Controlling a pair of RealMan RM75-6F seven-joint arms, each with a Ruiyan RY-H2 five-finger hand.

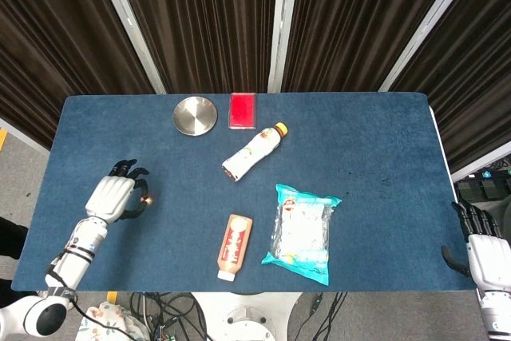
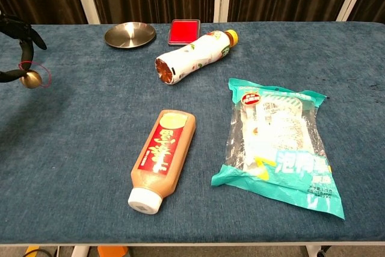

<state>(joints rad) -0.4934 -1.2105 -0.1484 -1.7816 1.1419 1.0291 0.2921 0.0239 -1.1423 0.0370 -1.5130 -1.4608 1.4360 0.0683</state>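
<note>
Nearest lie a sauce bottle (image 2: 163,157) with a red label and a crinkly teal noodle packet (image 2: 278,145), its print unreadable. At the left, the left hand (image 1: 116,195) pinches a small brass bell (image 2: 30,78) on a red loop above the blue cloth; the right hand (image 1: 482,250) hangs open off the right edge. Farther back lie a drink bottle (image 2: 194,56), a round steel dish (image 2: 129,34) and a red box (image 2: 183,31).
</note>
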